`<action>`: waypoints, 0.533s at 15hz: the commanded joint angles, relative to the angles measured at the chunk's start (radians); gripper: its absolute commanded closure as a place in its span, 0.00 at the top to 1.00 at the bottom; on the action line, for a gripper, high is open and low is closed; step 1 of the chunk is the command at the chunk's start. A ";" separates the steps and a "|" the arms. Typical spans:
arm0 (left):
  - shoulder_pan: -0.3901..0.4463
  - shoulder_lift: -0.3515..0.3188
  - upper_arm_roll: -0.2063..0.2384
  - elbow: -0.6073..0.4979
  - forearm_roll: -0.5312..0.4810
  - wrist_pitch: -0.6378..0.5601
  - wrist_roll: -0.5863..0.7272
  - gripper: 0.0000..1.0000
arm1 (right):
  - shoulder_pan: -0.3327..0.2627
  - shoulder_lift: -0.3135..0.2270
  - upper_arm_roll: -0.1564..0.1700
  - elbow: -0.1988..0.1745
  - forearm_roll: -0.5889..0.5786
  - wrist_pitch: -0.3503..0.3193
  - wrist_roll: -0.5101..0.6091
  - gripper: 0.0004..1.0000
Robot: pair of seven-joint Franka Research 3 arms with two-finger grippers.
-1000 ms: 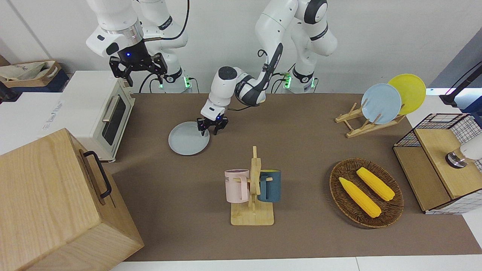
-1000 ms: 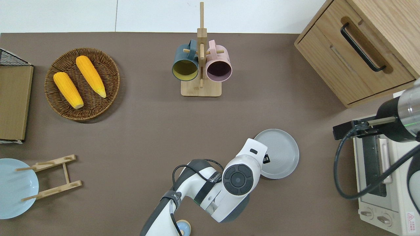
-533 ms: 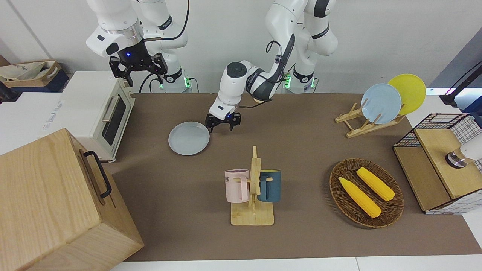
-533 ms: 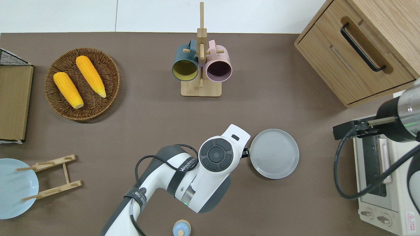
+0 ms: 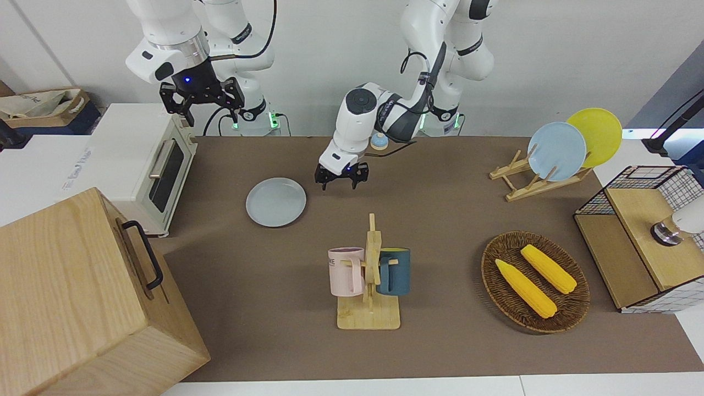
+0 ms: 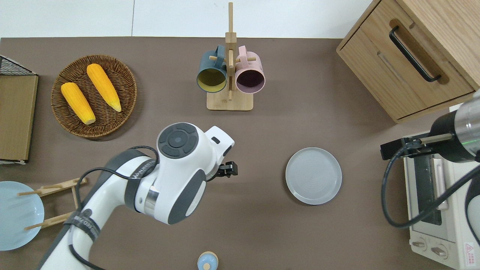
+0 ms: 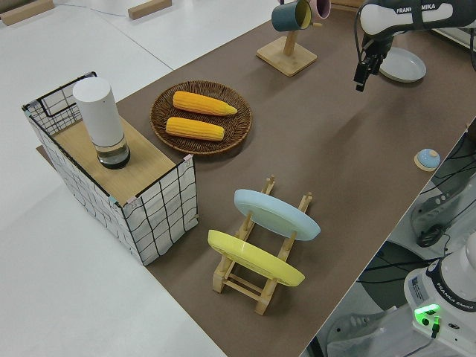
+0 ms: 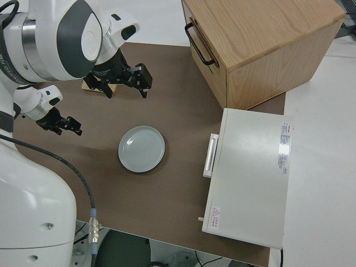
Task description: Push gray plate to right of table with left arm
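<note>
Gray plate point(image 5: 275, 202) point(image 6: 313, 175) point(image 8: 141, 148): lying flat on the brown table point(image 5: 440, 214) point(image 6: 307, 120), toward the right arm's end, between the toaster oven point(image 5: 144, 165) point(image 6: 438, 202) and the middle of the table, touching nothing. Left gripper point(image 5: 341, 177) point(image 6: 227, 170) point(image 7: 370, 65): hanging above bare mat, apart from the plate on its left-arm side, fingers pointing down and spread open, holding nothing. Right gripper point(image 5: 202, 99): parked, blue light glowing on its wrist, jaws standing open and empty. Mug rack point(image 5: 369, 286) point(image 6: 229, 71): standing farther from the robots than the plate, carrying a pink mug point(image 5: 346, 270) point(image 6: 250, 77) and a dark teal mug point(image 5: 394, 270) point(image 6: 212, 75). Wicker basket point(image 5: 572, 313) point(image 6: 127, 80): sitting toward the left arm's end, holding two corn cobs point(image 5: 525, 287) point(image 6: 103, 87). Wooden cabinet point(image 5: 77, 297) point(image 6: 408, 56): sitting at the right arm's end, farther from the robots than the toaster oven.
</note>
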 commanded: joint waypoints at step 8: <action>0.293 -0.188 -0.003 0.029 0.159 -0.246 0.232 0.99 | -0.011 -0.008 0.006 -0.001 0.008 -0.012 -0.001 0.98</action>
